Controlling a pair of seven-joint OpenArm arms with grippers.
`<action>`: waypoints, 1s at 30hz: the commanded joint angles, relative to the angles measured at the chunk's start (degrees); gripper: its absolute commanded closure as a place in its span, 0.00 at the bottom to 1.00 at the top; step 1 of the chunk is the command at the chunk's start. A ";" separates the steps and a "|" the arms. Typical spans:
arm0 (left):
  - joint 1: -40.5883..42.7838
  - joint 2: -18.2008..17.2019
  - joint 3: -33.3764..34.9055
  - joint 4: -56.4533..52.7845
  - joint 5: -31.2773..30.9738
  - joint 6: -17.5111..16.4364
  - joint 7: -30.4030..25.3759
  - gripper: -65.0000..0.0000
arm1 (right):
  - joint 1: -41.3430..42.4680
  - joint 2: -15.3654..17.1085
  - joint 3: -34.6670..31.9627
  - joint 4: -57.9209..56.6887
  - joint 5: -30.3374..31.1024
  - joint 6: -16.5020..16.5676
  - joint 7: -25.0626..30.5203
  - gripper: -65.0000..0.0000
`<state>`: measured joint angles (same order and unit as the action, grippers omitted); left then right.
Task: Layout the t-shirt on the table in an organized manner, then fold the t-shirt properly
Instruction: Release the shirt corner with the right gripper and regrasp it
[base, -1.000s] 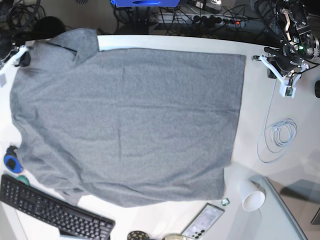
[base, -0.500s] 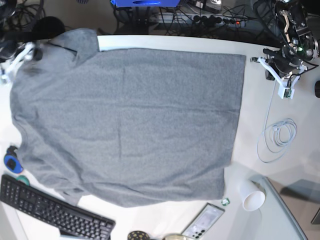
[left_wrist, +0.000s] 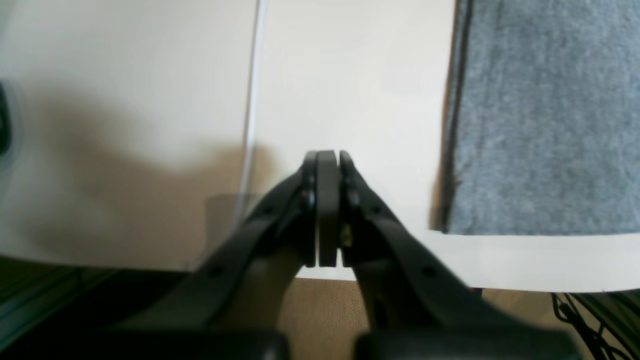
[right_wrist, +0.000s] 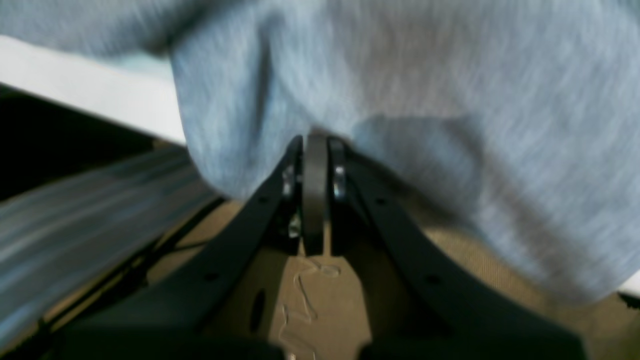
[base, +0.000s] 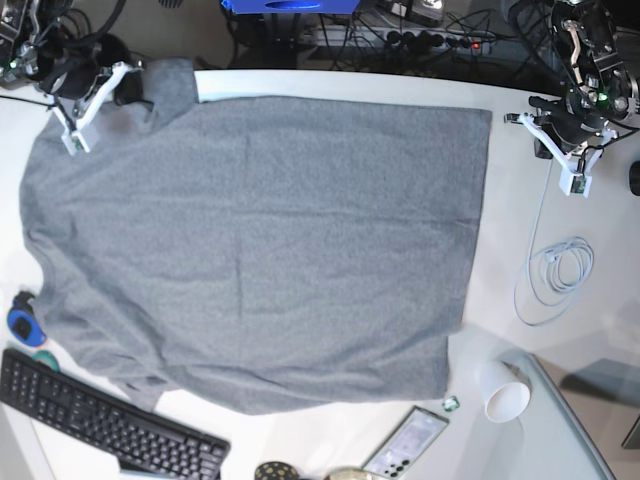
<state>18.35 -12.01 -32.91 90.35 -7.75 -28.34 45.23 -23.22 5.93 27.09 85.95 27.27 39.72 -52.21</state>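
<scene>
Two arms sit at the far corners of the large white smooth desk (base: 520, 210), one on each side of the plain heather-grey cotton short-sleeved t-shirt (base: 260, 250), which lies spread flat over most of the desktop. In the base view its straight hem runs down the right side and its sleeves and shoulders reach toward the left. The far-left sleeve hangs over the desk's far edge, and the near-left part lies just beside a black computer keyboard (base: 100, 425) and a small blue round object (base: 24, 322).

The right gripper (right_wrist: 315, 137) is at that far-left sleeve. Its jaws are pressed together, their tips up against the drooping grey cloth at the desk's edge; the blurred wrist view does not show whether any fabric is pinched between them.

The left gripper (left_wrist: 327, 155) hovers over bare desk near the far-right corner, jaws pressed together on nothing, with the shirt's hem corner lying apart from it.

Also on the right of the desk are a coiled white cable (base: 555, 275), a white paper cup standing upright, and a smartphone with a clear case (base: 405, 443) near the front edge.
</scene>
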 joint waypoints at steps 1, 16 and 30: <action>-0.11 -0.78 -0.28 0.78 -0.38 0.25 -0.88 1.00 | -0.65 0.62 0.21 0.60 0.82 0.28 0.12 0.99; -0.02 -0.96 -0.28 0.78 -0.21 0.25 -0.88 1.00 | 0.50 -0.09 -3.05 -2.57 0.73 0.28 1.79 0.99; -0.02 -1.13 -0.28 0.78 0.14 0.25 -0.79 1.00 | -6.54 -0.09 -2.96 0.25 0.73 0.28 1.61 0.99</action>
<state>18.39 -12.27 -32.91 90.35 -7.51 -28.42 45.23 -30.00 5.32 23.86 84.93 26.06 39.53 -52.36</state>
